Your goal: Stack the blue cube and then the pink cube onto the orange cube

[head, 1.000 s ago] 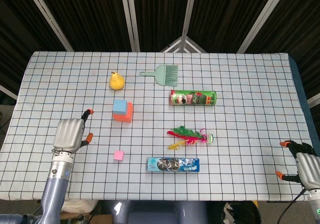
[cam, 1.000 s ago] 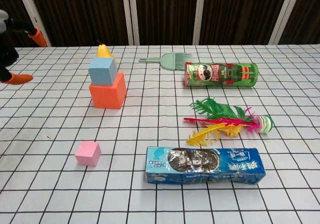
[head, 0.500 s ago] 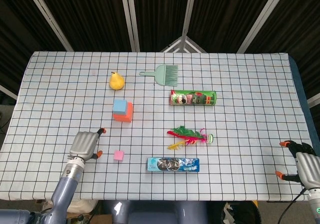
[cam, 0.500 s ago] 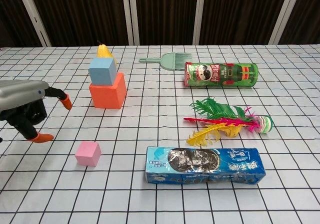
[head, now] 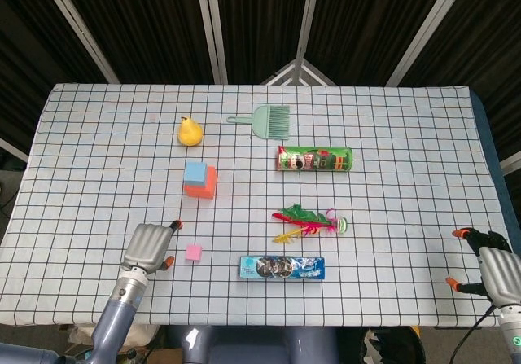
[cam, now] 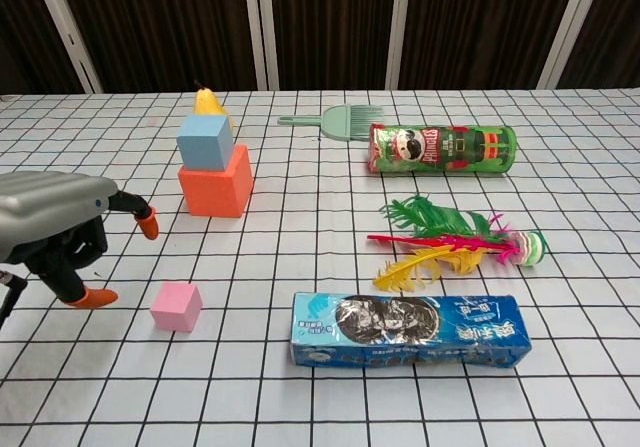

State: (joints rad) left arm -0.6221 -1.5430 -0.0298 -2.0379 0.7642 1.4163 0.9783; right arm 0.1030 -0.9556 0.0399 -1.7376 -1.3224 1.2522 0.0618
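Matt foam-looking pink cube [cam: 176, 306], glossy foil biscuit pack [cam: 410, 330], shiny crisp tube [cam: 442, 149], soft checked tablecloth [cam: 300, 247].

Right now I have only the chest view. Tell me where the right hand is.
Observer: The head view shows the right hand over the near right corner of the table, fingers apart, holding nothing.
Operator: Now check the pear behind the stack; I see only its top.
Observer: From above, the pear stands clear of the blue cube and the orange cube, further back on the cloth and touching neither.
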